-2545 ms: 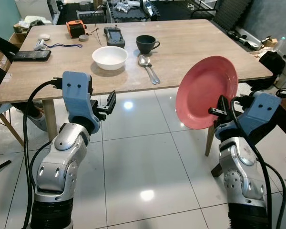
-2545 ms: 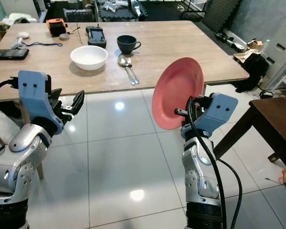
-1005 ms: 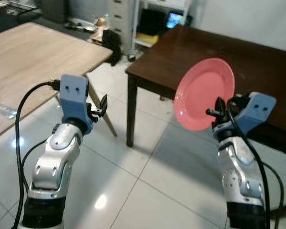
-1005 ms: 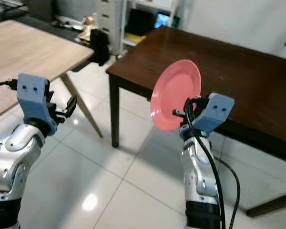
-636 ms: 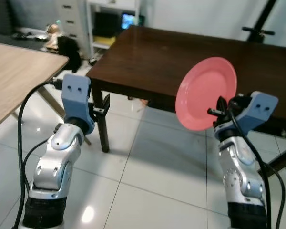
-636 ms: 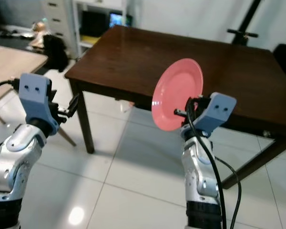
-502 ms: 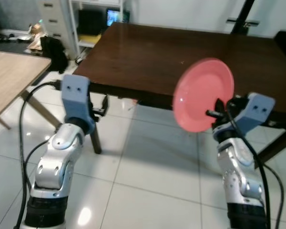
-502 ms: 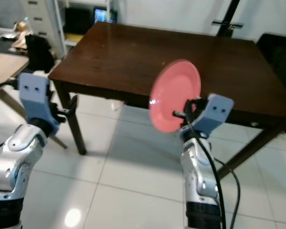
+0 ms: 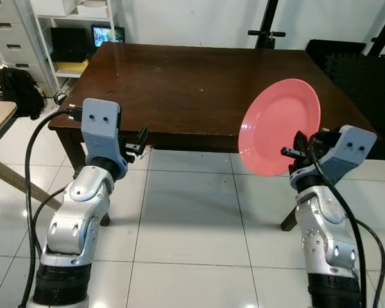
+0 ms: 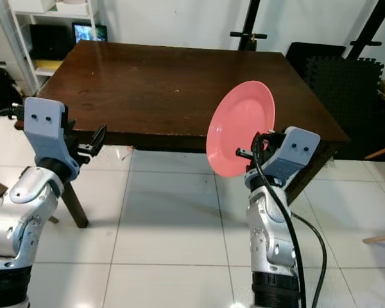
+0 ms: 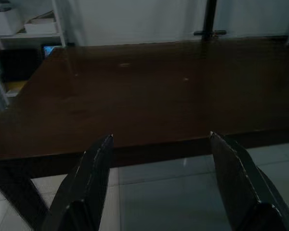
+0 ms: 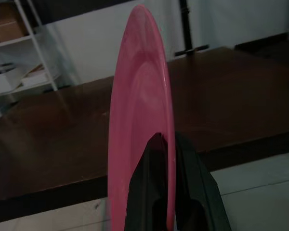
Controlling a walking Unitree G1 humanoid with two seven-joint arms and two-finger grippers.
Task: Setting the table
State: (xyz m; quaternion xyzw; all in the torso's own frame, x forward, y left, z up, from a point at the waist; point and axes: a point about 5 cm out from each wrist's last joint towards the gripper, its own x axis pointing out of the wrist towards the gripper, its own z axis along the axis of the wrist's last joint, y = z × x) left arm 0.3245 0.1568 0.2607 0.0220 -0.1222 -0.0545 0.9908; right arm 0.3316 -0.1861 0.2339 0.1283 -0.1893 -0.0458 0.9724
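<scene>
Two grippers are in view, and one carries the load: the right gripper (image 12: 164, 144) pinches the lower rim of the pink plate (image 9: 279, 127), its black fingers pressed against either face, so that the plate stands on edge, nearly upright, in the air short of the near edge of the dark bench (image 9: 205, 83). The left gripper (image 11: 159, 178) hangs empty with its fingers spread wide, pointed at the same bench from the left side. Judgement: the step in hand is carrying the plate to the bench for placing. To do it well, the robot needs to close the gap to the bench, raise the plate clear of the near edge, turn the wrist until the plate lies flat, and release only once the base rests on the wood; a hold this narrow on a rim is liable to slip if the wrist turns sharply. The bench top is dark brown wood, glossy, resting on legs. The floor (image 9: 192, 224) is pale glossy tile. Behind the bench stand a white wall, a black stand (image 9: 266, 25), and to the left a white shelf unit (image 9: 70, 32) holding a small lit screen.
</scene>
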